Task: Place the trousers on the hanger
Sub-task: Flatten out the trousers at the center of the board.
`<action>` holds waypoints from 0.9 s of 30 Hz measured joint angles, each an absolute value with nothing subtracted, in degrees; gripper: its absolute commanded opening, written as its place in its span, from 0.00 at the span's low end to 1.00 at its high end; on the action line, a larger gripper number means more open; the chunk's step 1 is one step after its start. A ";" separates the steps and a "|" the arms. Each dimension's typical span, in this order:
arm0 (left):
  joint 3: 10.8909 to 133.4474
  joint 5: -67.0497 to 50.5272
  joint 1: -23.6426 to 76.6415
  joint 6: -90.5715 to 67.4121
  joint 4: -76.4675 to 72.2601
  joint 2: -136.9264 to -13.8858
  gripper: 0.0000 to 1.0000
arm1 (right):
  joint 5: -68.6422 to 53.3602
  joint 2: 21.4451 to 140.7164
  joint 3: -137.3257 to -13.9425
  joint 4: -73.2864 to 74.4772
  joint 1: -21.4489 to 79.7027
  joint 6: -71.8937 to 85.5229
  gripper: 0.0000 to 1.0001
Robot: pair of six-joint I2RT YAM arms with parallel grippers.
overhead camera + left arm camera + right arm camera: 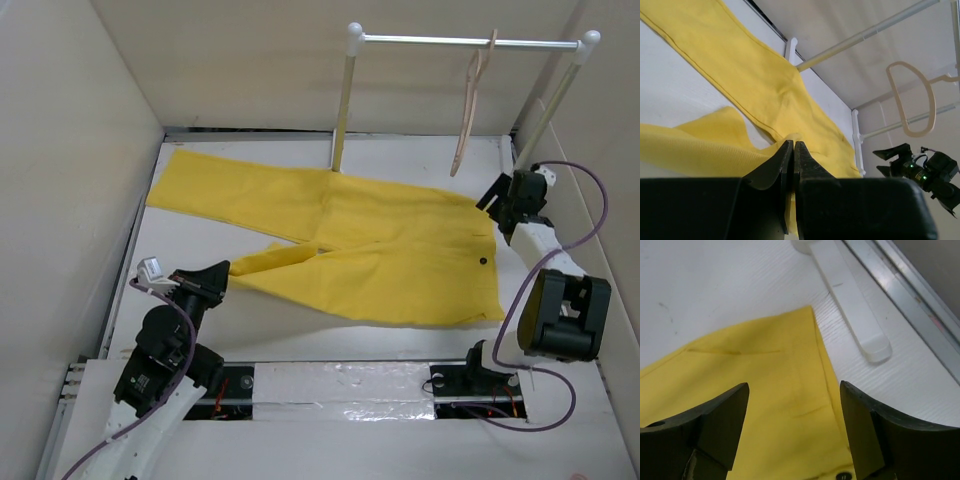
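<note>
The yellow trousers (390,255) lie only partly on the white table, waistband and dark button (483,262) to the right, legs to the left. The near leg is bunched towards my left gripper (215,278), which is shut on its end; in the left wrist view yellow cloth (750,75) shows between the closed gripper (793,145). My right gripper (505,200) is open above the far waistband corner; in the right wrist view it (792,387) straddles the cloth (765,390) near the button (842,476). The beige hanger (470,100) hangs on the rail at back right and also shows in the left wrist view (912,100).
A white rail (470,41) on two posts stands at the back; its right foot (850,305) lies just beyond the waistband. Beige walls close the left, back and right sides. A metal strip (910,300) runs along the table's right edge.
</note>
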State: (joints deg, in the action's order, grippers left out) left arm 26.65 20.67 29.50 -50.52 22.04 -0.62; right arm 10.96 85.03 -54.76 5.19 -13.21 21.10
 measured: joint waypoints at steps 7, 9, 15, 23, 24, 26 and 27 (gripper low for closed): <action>26.59 16.49 29.47 -50.63 22.33 -0.60 0.19 | 7.81 61.98 -38.41 0.01 1.21 22.76 0.06; 26.61 15.42 29.47 -49.95 21.93 -0.60 0.33 | 5.17 56.05 -32.67 -3.16 8.56 23.73 0.02; 28.42 13.43 29.47 -46.11 21.58 -0.60 0.59 | 3.92 61.91 -31.75 -5.54 34.17 24.75 0.09; 39.57 3.20 29.39 -37.21 13.67 -18.57 0.18 | 7.79 67.42 -37.32 -5.52 43.55 21.04 0.00; 39.68 1.21 29.39 -36.36 11.99 -23.05 0.14 | 8.10 66.81 -37.32 -5.50 43.11 20.53 0.00; 38.87 -2.66 29.39 -34.72 9.10 -32.18 0.04 | 8.40 64.73 -37.26 -5.19 41.76 19.62 0.00; 37.98 -3.81 29.41 -34.28 8.29 -36.03 0.01 | 8.58 63.24 -37.08 -5.17 40.82 19.16 0.00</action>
State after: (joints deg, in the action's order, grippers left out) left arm 37.98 -3.81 29.41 -34.28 8.29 -36.03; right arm 8.58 63.24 -37.08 -5.17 40.82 19.16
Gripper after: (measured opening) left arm 0.060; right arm 0.010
